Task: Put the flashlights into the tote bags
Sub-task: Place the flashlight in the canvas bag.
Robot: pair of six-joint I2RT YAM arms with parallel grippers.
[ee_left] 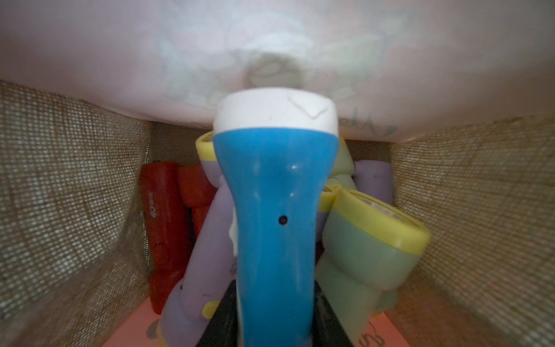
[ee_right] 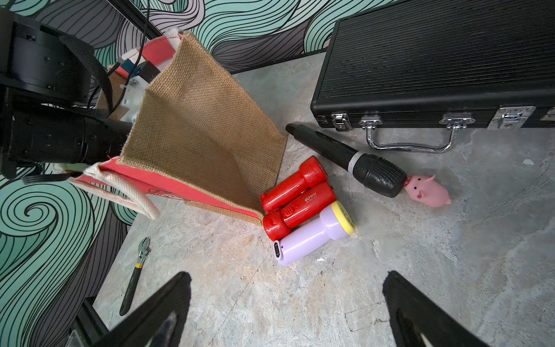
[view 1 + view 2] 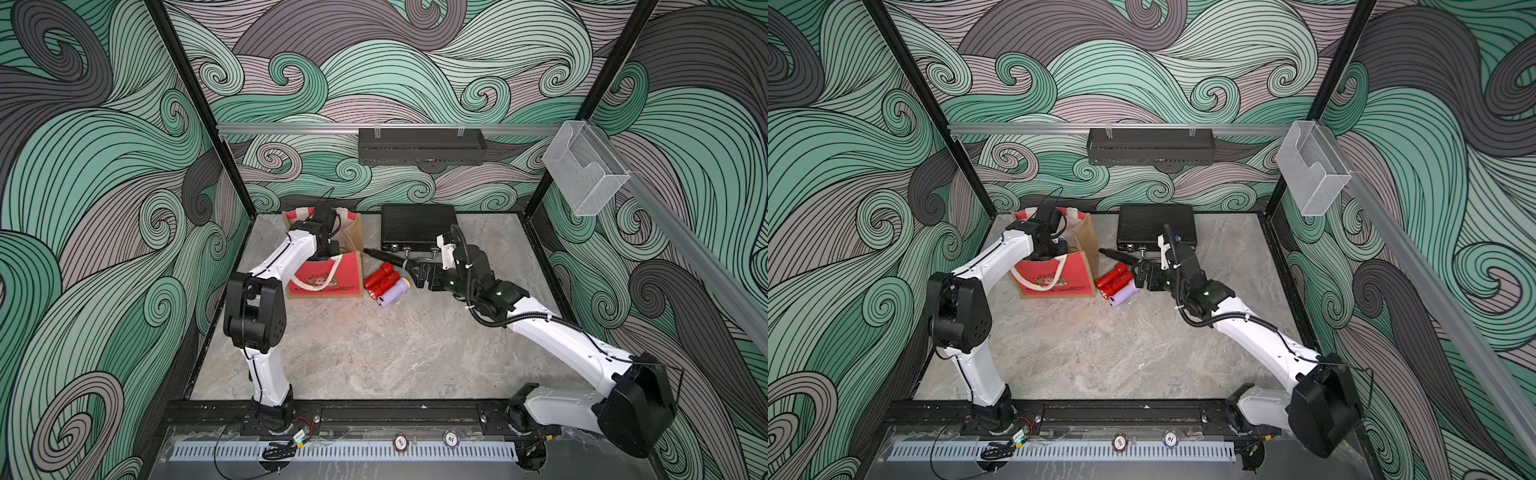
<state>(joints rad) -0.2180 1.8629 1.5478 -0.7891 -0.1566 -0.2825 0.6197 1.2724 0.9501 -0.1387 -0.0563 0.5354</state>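
Me: My left gripper (image 1: 276,296) is deep in the bag (image 3: 324,284), clenched on the blue torch (image 1: 273,195). My right gripper (image 2: 286,275) hangs above the table (image 3: 353,353), fingers spread, holding nothing.

You: How does the blue one lie?

Me: Its long axis is in line with my fingers, white head away from the wrist, toward the cream lining. Other torches (image 1: 369,249) lie under it. Letting go looks like the step in hand.

You: What's left outside?

Me: Three, touching side by side, just beside the bag's brown side, between it and my right gripper. That arm is nearer, and the left is busy. The lilac torch (image 2: 312,234) is closest to those fingers, with the red torches (image 2: 303,205) beyond it, next to the bag.

You: Which way does it point?

Me: Yellow head toward the case (image 2: 435,60), tail toward the table's front. That axis runs nearly along the line between my two fingers, so I'd expect to turn the wrist to pinch across the barrel.

You: The stick (image 2: 345,156) and pig (image 2: 426,190)?

Me: By the case. Not mine to bag.
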